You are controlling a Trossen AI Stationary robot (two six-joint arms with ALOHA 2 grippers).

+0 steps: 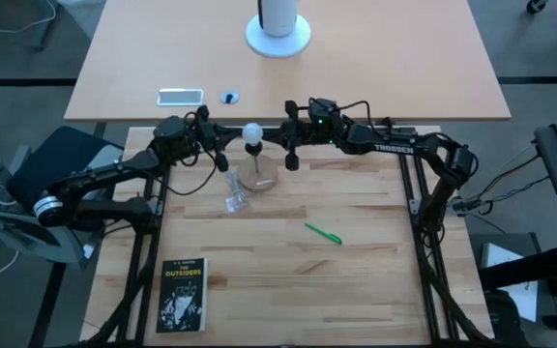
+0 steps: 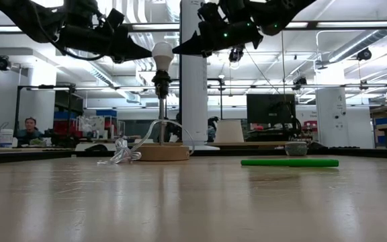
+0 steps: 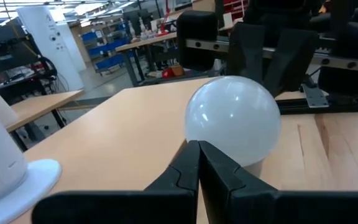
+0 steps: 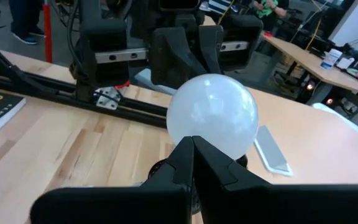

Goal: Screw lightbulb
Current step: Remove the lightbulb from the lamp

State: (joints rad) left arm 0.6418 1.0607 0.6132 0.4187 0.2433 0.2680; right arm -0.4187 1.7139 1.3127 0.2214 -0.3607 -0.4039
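The white lightbulb (image 1: 251,132) sits up high in its holder on a round wooden base (image 1: 258,176) on the table (image 1: 356,280), with the left claw (image 1: 222,158) and right claw (image 1: 291,159) on either side, both pinched shut and holding nothing.

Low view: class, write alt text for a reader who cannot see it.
A white lightbulb stands in a socket on a round wooden base, flanked by the shut left gripper and shut right gripper. A green pen lies nearby.
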